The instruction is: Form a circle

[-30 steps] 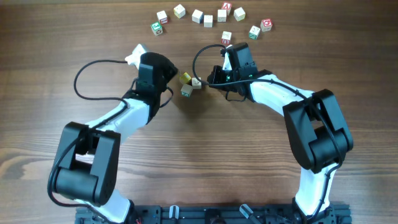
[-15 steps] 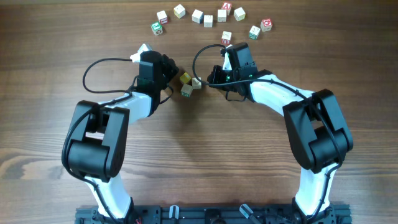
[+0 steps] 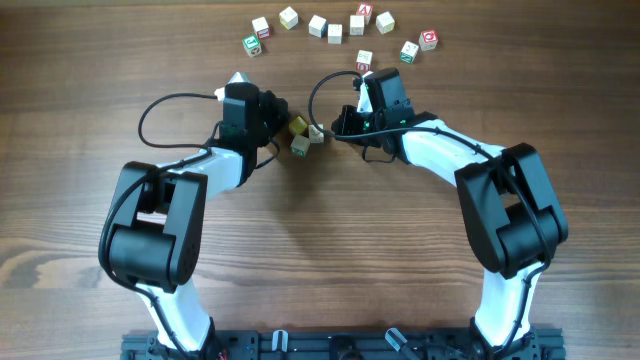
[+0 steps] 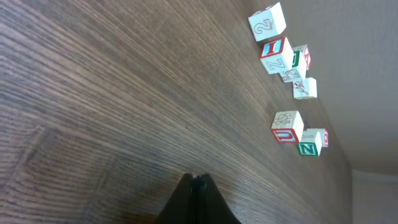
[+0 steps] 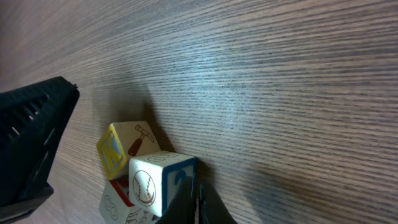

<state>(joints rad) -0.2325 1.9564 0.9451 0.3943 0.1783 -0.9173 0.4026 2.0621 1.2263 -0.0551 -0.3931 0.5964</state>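
We found the left gripper point(image 4: 198, 182) closed on nothing, right gripper point(image 5: 195, 191) closed beside three clustered cubes point(image 3: 305, 134), arc of loose cubes point(image 3: 318, 25) beyond.

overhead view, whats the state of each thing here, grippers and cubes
three-cube cluster, huddled together between the grippers, no ring formed
left gripper, shut, holding nothing, just beside the cluster
right gripper, shut, holding nothing, tips at the cluster's edge
loose cubes, spread apart in a rough arc beyond the grippers, untouched

Three clustered cubes point(image 3: 300, 145) (one yellow-faced) sit between the left arm point(image 3: 215, 170) and right arm point(image 3: 435, 150).
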